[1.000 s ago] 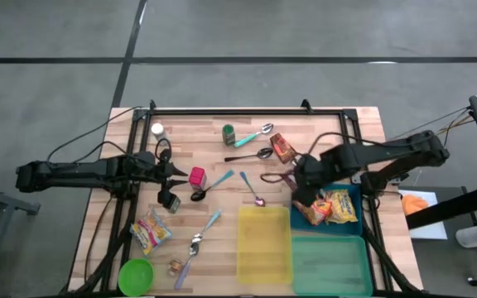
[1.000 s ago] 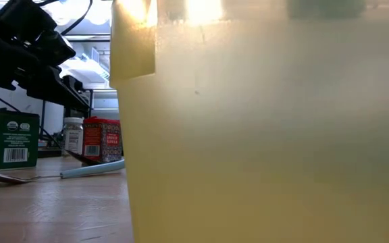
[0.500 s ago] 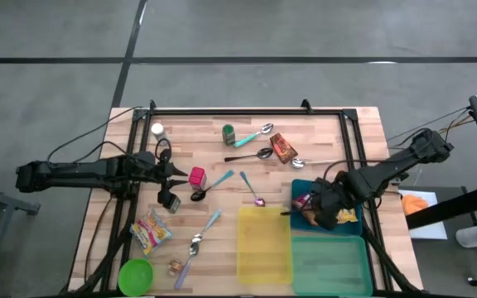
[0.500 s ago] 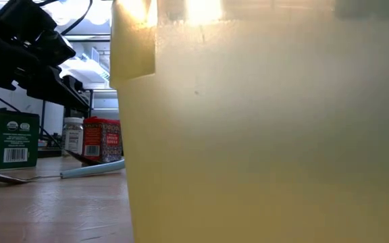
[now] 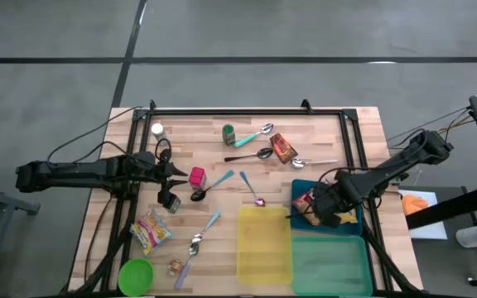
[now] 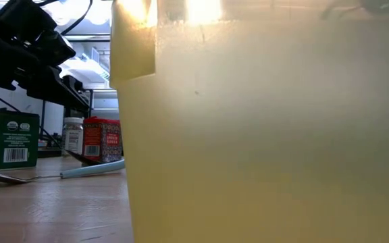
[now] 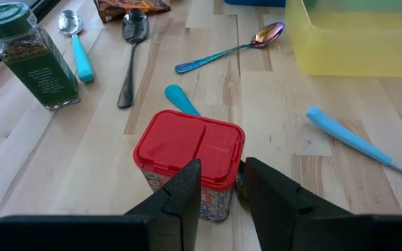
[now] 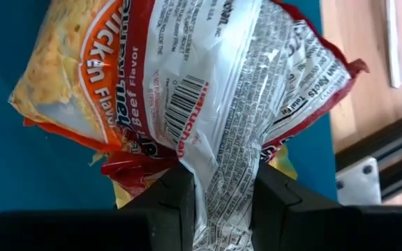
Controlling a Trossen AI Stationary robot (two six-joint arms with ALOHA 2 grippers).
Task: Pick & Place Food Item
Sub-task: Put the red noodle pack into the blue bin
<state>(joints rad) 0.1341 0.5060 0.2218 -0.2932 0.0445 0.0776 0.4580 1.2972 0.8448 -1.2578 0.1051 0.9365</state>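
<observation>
Right claw (image 5: 320,212) clenched on ramen packet (image 8: 208,90) over blue bin (image 5: 298,189) at counter's right edge. Left claw (image 7: 222,192) partly parted, empty, beside red-lidded jar (image 7: 187,160).

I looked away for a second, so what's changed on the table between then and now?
The right gripper, shut on a noodle packet, swung from beside the spoons back over the blue bin, where another packet lies. The left gripper stayed just left of the red-lidded tin.
</observation>
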